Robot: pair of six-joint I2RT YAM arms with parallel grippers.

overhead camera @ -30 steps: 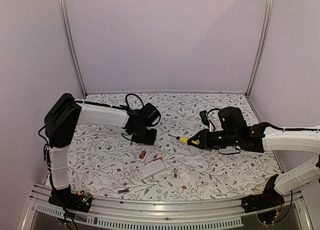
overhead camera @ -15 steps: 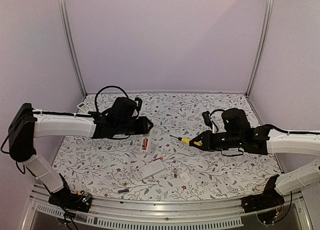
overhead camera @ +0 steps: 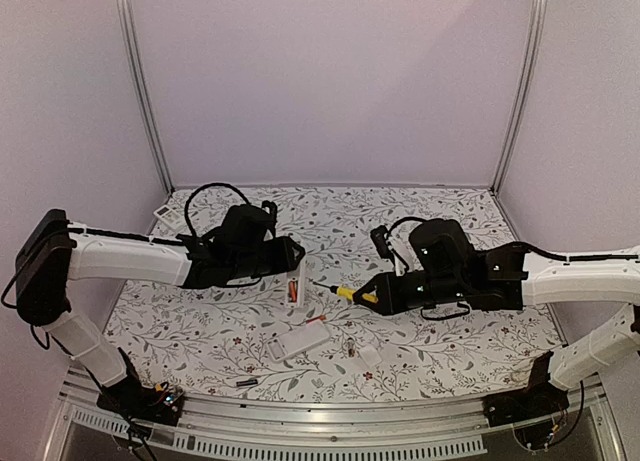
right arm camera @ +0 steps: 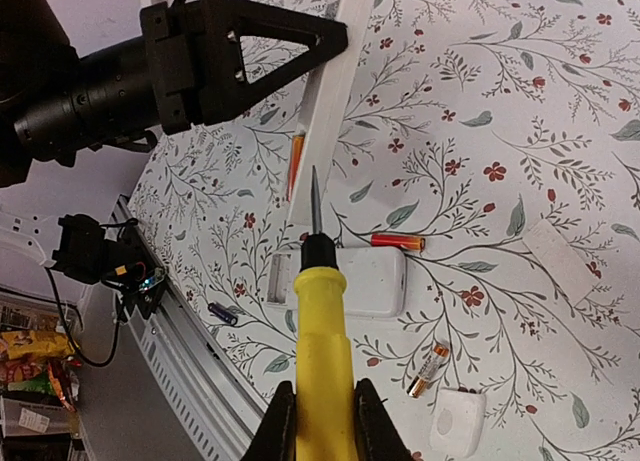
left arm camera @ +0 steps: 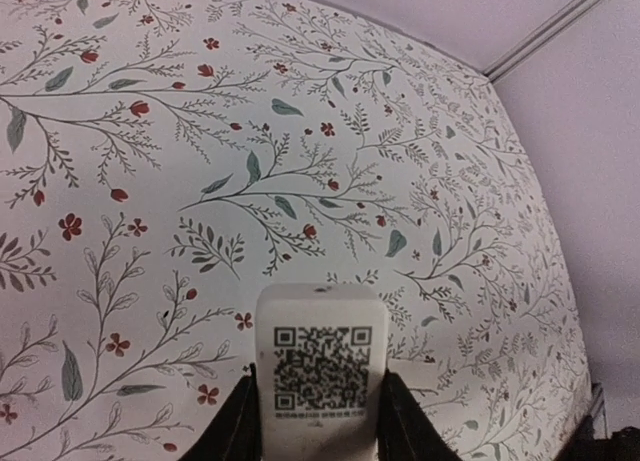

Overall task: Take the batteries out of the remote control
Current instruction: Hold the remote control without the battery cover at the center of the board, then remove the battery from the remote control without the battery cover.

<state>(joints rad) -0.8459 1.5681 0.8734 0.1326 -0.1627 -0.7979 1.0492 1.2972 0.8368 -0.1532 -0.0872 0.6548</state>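
Three loose batteries (right arm camera: 397,242) (right arm camera: 432,368) (right arm camera: 222,314); left hand (left arm camera: 318,421) clamps remote (left arm camera: 321,376); second remote (right arm camera: 350,281) flat; right hand (right arm camera: 322,421) clamps screwdriver (right arm camera: 320,321).

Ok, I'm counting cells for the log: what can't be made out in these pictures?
- Right wrist view: held remote seen edge-on; one orange battery shows, any others hidden by its body.
- Left wrist view: only its QR-code back; bottom edge cuts it off.
- Top view: loose batteries too small to count reliably.
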